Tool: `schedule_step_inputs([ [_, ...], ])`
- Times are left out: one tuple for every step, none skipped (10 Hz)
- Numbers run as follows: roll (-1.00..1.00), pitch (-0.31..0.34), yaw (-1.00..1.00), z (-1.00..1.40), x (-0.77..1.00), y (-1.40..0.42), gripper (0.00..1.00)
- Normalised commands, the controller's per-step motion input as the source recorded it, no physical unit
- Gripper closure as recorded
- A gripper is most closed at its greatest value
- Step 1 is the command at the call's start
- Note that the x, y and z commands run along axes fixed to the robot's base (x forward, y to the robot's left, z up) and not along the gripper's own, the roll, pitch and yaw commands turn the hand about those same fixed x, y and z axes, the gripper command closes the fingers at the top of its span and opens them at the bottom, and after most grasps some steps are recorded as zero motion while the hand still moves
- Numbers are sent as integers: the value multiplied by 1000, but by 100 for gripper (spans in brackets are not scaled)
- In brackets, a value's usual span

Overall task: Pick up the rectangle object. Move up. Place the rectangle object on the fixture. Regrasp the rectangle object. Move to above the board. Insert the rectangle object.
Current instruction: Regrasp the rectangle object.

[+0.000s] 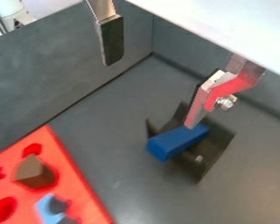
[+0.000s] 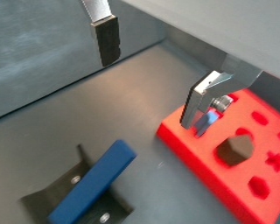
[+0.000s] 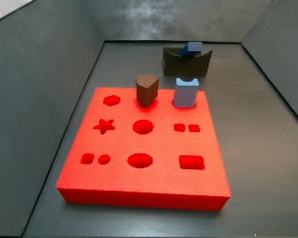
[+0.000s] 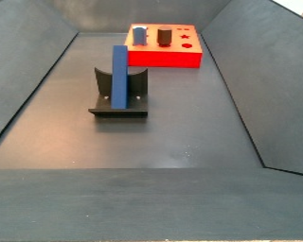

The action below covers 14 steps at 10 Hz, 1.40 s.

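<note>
The end effector (image 1: 166, 66) hangs above the fixture in both wrist views, its silver fingers (image 1: 112, 39) spread apart and holding nothing. Left to right in a side view, the long saturated-blue rectangular bar (image 4: 118, 76) lies across the dark, nearly black notched fixture (image 4: 120, 99), with the flat bright-red board (image 4: 167, 57) beyond. Placing appears done; regrasping, carrying and inserting remain.

Red board (image 3: 145, 149) with brown peg (image 3: 145, 89) and pale-blue peg (image 3: 186, 93); fixture (image 3: 185, 63) behind, no pincer.
</note>
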Motion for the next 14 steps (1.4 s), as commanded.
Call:
schedule_step_inputs([
  [1000,-5,16,7,-6,-12,0],
  [1000,-6,17,9,-4,-17,0],
  [1000,-2,18,7,-4,-11,0],
  [1000,5,19,6,1,-16,0],
  [1000,12,21,5,12,-23,0],
  [1000,20,23,-1,24,-24,0],
  [1000,34,26,-4,40,-27,0],
  [1000,49,31,0,50,-28,0],
  [1000,68,36,3,59,-31,0],
  [1000,98,48,-3,78,-38,0],
  [1000,127,63,-5,88,-39,0],
  [1000,148,76,-7,91,-41,0],
  [864,183,118,-3,97,-46,0],
  [733,180,131,-6,97,-48,0],
])
